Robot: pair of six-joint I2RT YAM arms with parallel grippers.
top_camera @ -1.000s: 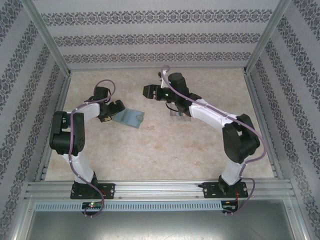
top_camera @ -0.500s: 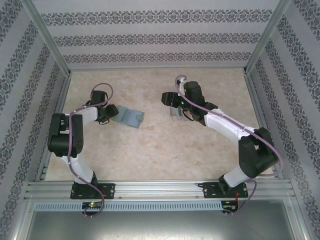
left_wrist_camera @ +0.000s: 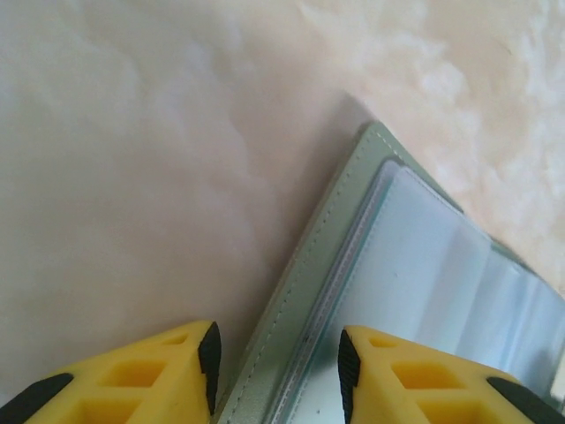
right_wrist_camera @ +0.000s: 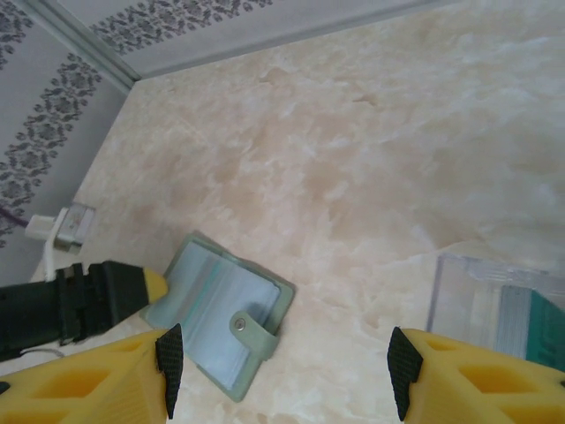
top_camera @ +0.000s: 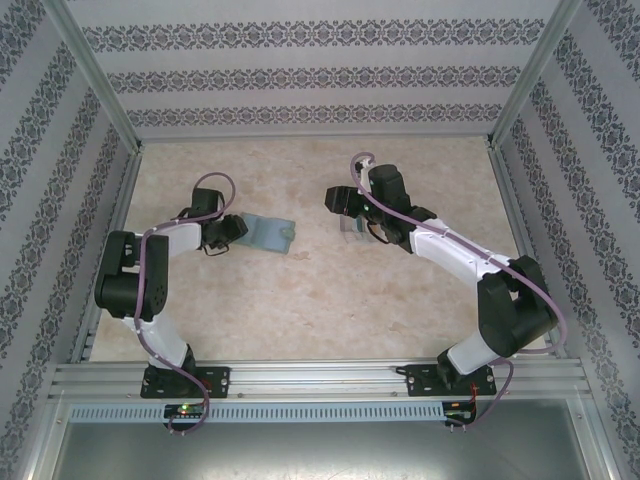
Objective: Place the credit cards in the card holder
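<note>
Left wrist: left end effector (left_wrist_camera: pixel 278 353) half-open astride card holder (left_wrist_camera: pixel 424 265) edge; right end effector (right_wrist_camera: pixel 282 358) gapes empty.

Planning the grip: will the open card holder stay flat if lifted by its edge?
Probably floppy: the card holder looks like a thin stitched cover with clear sleeves, so it may sag. Likely light, apt to slide on the smooth table.

bright even light, faint soft shadows, card holder (left_wrist_camera: pixel 397 265) perhaps slightly blurred in hazy left wrist close-up
</note>
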